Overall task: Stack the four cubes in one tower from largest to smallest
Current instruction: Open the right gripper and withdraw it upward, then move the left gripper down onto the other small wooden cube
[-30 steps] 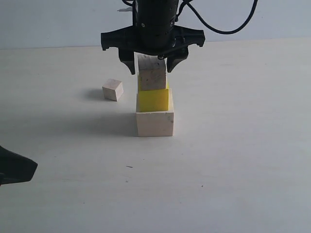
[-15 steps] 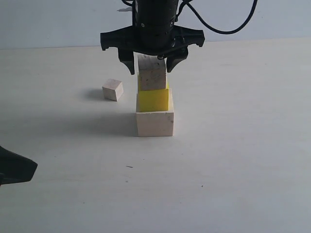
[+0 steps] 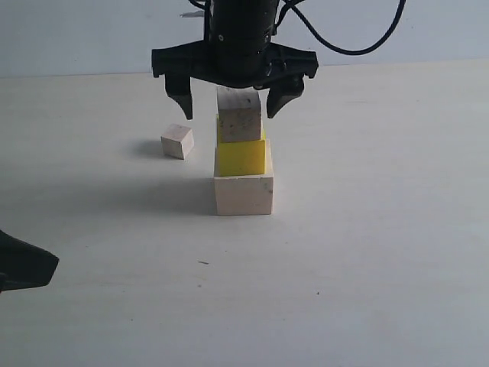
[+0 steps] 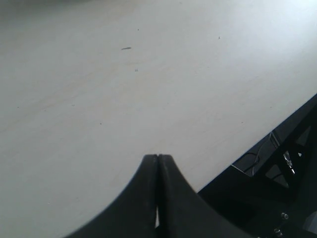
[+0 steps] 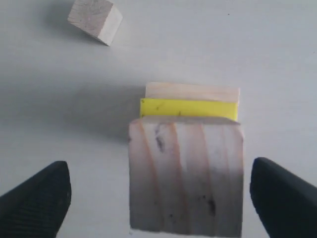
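A column stands mid-table: the large pale wood cube (image 3: pixel 243 194) at the bottom, the yellow cube (image 3: pixel 241 155) on it, the speckled medium wood cube (image 3: pixel 240 115) on top. My right gripper (image 3: pixel 232 98) hangs straight over the column, open, its fingers clear of the medium cube (image 5: pixel 186 176) on both sides. The yellow cube (image 5: pixel 188 108) and large cube (image 5: pixel 192 91) peek out beneath it. The small wood cube (image 3: pixel 176 141) lies alone on the table to the left, also in the right wrist view (image 5: pixel 95 20). My left gripper (image 4: pixel 157 157) is shut and empty, well above the table at the near left.
The pale table (image 3: pixel 367 252) surrounds the column. The table's edge, with dark frame parts beyond it (image 4: pixel 277 168), shows in the left wrist view. The left arm's dark tip (image 3: pixel 23 264) sits at the near left edge.
The right gripper's fingers have spread wider and drawn away from the medium cube, which stays on the yellow cube. The left gripper has not moved.
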